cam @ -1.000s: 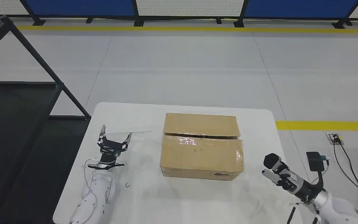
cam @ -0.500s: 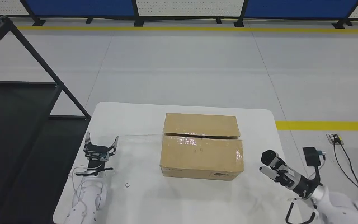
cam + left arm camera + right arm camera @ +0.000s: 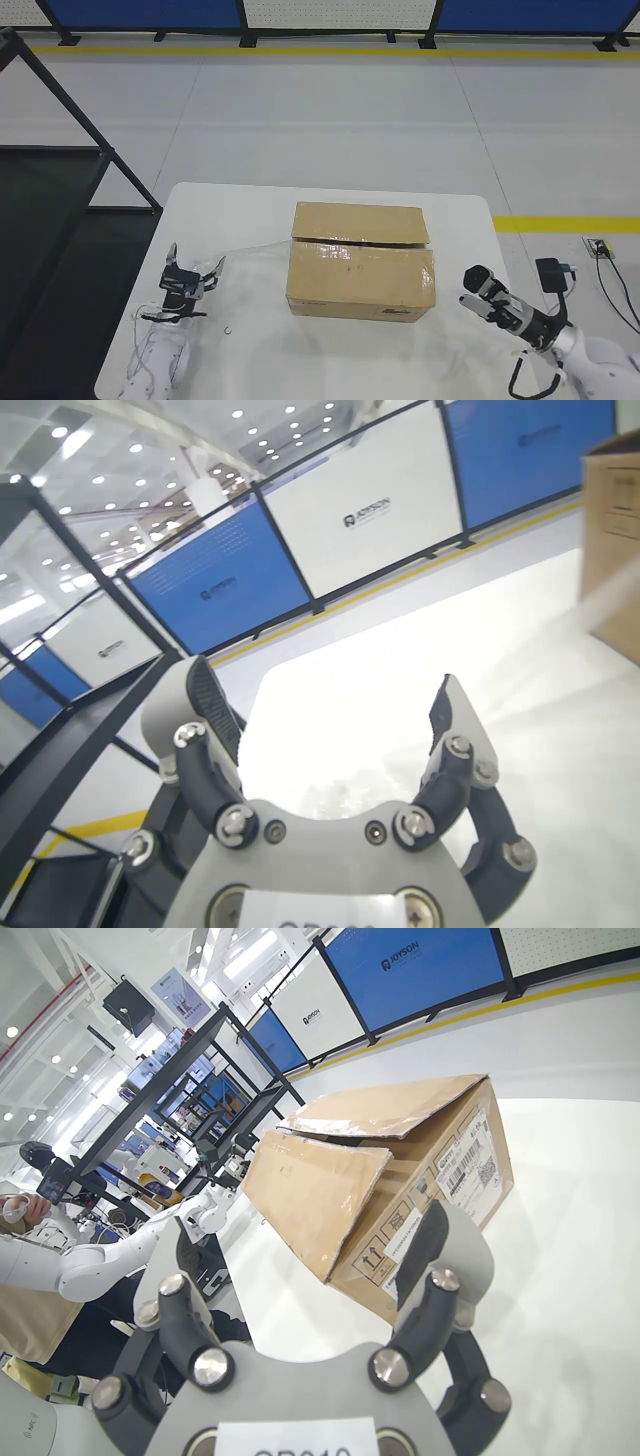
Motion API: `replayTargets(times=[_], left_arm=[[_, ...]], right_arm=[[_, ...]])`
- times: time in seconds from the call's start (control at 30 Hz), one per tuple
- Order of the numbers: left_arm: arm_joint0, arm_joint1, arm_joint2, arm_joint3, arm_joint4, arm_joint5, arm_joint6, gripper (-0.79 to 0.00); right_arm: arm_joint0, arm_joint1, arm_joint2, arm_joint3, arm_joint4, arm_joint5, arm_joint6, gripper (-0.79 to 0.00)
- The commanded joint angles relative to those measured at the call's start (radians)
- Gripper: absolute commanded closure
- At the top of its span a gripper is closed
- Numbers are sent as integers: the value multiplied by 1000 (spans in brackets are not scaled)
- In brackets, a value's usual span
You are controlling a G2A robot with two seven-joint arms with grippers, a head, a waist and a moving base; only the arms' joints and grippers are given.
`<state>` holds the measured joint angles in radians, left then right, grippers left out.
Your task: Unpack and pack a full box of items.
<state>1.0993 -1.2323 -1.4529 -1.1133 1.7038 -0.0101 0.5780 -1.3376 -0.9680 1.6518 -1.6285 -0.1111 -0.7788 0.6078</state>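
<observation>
Cardboard box (image 3: 362, 262): one, brown, at the centre of the white table (image 3: 250, 205). Its two top flaps are folded down but unsealed, and their edges are slightly lifted.
Left gripper (image 3: 190, 272): one, at the lower left of the top view, well apart from the box. Its fingers are spread with nothing between them.
Right gripper (image 3: 478, 290): one, at the lower right, near the box's right end but not touching it. Its fingers are spread and hold nothing.
Tape strand (image 3: 250, 248): one, thin and clear, running from the box's left edge towards the left gripper. Whether it touches the gripper cannot be told.
</observation>
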Motion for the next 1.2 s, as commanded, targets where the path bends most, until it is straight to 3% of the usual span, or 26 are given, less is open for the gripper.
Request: replayTargets(times=[0.0,0.17,0.37,0.57,0.67,0.73,1.0,1.17], left_arm=[[-4,4,19,-1,50,-55,-23,-785],[-23,1,58,-8,78,-95,-50,-785],[-6,-4,47,-49,-22,-96,2,-785],[93,6,-32,-192,-136,-110,63,-785],[151,8,-77,-272,-252,-154,56,-785],[190,14,-98,-314,-186,-107,14,-785],[190,14,-97,-316,-189,-107,11,-785],[189,2,-54,-355,-321,-163,-49,-785]], right_arm=[[0,1,-2,-3,0,2,-1,-785],[-5,2,-8,-11,-10,7,-4,-785],[-13,6,-11,-2,29,-23,16,-785],[22,16,-14,29,149,-31,81,-785],[22,16,3,13,84,26,42,-785],[22,16,3,13,84,26,42,-785],[22,15,2,12,89,30,36,-785],[62,16,-34,39,191,35,81,-785]])
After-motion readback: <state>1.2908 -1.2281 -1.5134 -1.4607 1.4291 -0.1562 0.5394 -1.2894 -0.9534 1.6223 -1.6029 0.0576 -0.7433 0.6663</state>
